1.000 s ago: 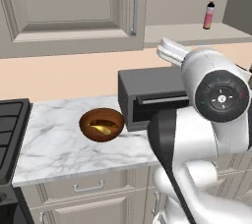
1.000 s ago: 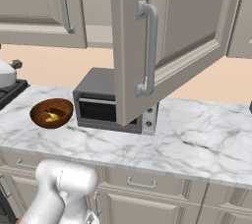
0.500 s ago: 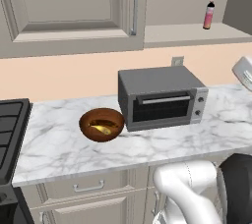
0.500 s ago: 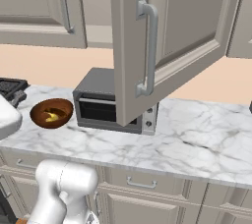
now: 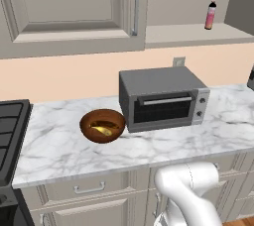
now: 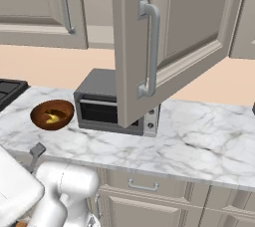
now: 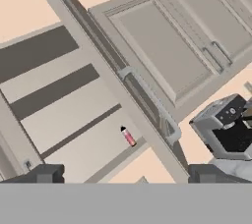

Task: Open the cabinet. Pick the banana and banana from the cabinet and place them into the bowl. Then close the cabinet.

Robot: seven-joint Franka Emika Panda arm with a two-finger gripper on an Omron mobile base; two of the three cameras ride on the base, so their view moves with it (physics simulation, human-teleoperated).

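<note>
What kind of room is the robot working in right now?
A kitchen, rendered: a marble counter carrying a grey box oven and a wooden bowl, a wall cabinet overhead, a stove alongside.

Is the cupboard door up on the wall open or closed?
Open: the grey-beige wall cabinet's right door swings out over the grey box oven, baring its shelf.

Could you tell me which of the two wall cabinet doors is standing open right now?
The right-hand door stands swung out over the oven; the left-hand door sits flush and closed.
</note>
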